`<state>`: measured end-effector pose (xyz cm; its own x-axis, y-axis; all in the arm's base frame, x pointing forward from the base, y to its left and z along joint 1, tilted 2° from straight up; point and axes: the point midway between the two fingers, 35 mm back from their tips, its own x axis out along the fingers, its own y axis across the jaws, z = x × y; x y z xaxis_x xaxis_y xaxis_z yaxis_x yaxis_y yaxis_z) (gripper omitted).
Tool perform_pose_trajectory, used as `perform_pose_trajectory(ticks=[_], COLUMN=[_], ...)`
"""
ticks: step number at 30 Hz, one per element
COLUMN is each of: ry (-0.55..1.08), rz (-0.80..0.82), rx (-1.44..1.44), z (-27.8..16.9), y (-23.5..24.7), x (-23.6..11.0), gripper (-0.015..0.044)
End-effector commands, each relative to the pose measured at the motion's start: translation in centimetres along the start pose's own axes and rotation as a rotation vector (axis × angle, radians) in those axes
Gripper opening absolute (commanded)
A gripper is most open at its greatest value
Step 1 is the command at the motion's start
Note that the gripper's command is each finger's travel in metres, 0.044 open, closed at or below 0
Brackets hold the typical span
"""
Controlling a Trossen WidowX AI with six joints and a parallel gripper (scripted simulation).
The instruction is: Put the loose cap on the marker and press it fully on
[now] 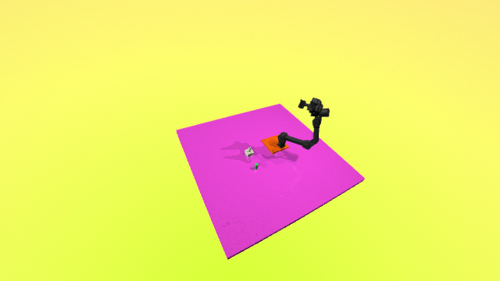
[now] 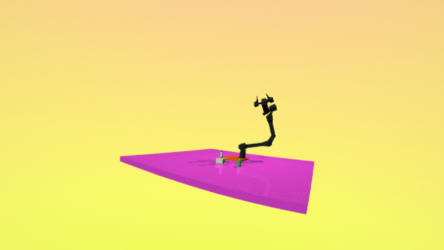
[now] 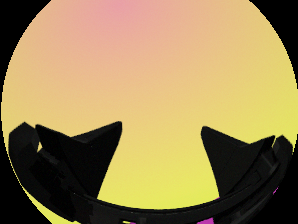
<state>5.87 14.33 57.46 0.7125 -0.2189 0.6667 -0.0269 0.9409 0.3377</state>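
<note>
A white marker stands upright in a light grey holder block near the middle of the magenta table. The green cap stands loose on the table, a little in front of the block. My gripper is open and empty, raised high above the table's far side, far from both marker and cap. In the wrist view only the two fingers and the plain background show between them.
The arm's orange base plate lies on the table just behind the holder block. The black arm bends out past the table's far right edge.
</note>
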Motion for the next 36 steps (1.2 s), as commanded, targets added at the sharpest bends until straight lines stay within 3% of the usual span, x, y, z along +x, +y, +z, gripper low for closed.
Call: perform_pose_trajectory(ticks=[1,6,12,16,20,27,36], ry=[0.001,0.047,0.162,0.255,0.37,0.648,1.039], rz=[-0.002,-0.08,-0.247,-0.389,-0.547,-0.738,-1.068], rx=[0.005,0.171,0.474,0.676,0.84,0.963,1.014], z=[0.1,1.7,1.5,-1.0,-5.5,-14.9,-30.2], y=[-0.1,-4.7,-13.5,-19.2,-24.0,-27.2,-26.8], x=[0.1,2.1,6.2,9.1,11.5,13.6,11.6], gripper=[0.0374,0.0242,0.0238,0.0238,0.0238,0.0238,0.0238])
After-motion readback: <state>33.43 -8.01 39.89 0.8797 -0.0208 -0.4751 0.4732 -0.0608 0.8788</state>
